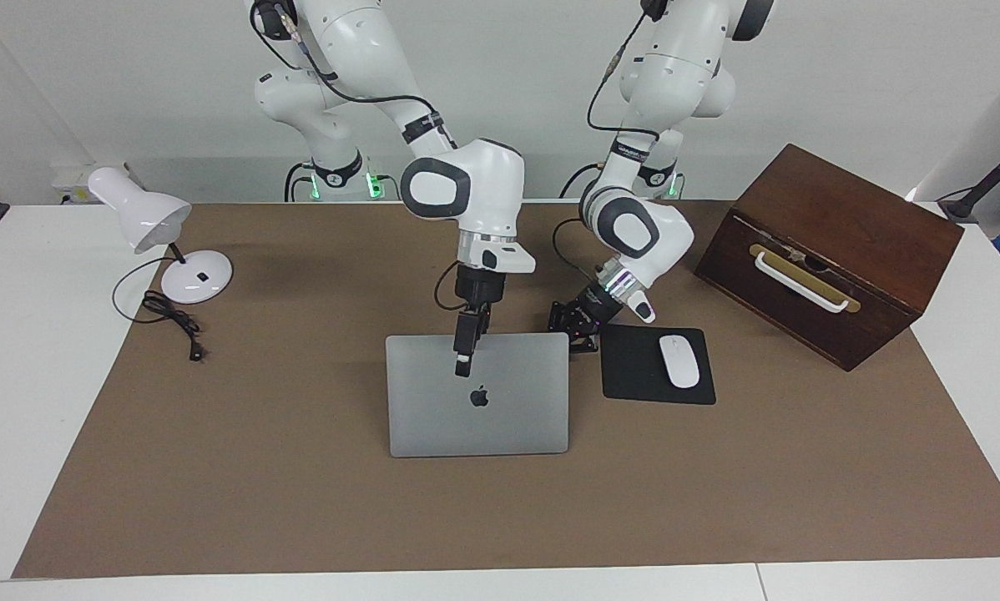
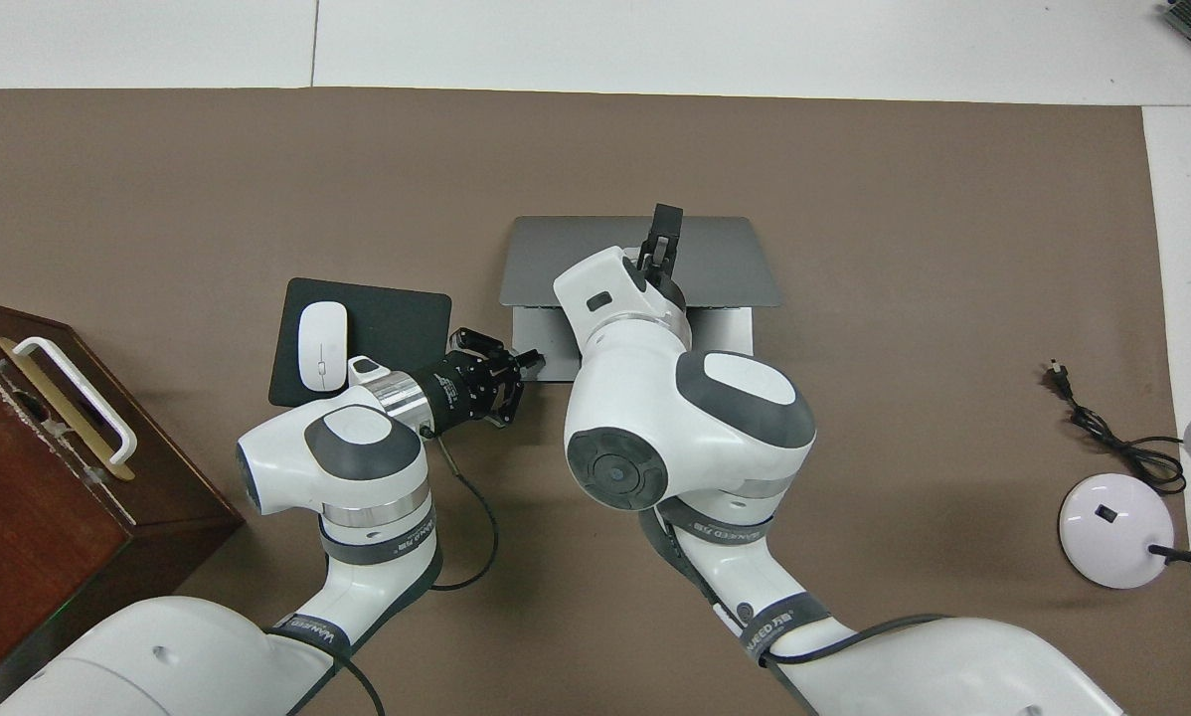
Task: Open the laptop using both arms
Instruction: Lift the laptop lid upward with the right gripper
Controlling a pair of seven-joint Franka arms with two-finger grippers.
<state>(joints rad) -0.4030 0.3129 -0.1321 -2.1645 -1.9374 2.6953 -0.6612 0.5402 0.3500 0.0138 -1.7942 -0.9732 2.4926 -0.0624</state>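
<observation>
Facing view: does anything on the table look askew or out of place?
The wooden box, at the left arm's end, sits turned at an angle to the edges of the brown mat. The lamp's cord lies loose on the mat, its plug unconnected. The laptop looks square, lid partly raised.

Opposed high cameras, perhaps equally distant, share the table [image 1: 300,501].

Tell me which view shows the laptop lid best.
Facing view: the laptop lid faces the camera whole, logo visible, only the right gripper crossing its top edge. Overhead shows just a foreshortened strip of lid, with the right arm covering much of the laptop.
</observation>
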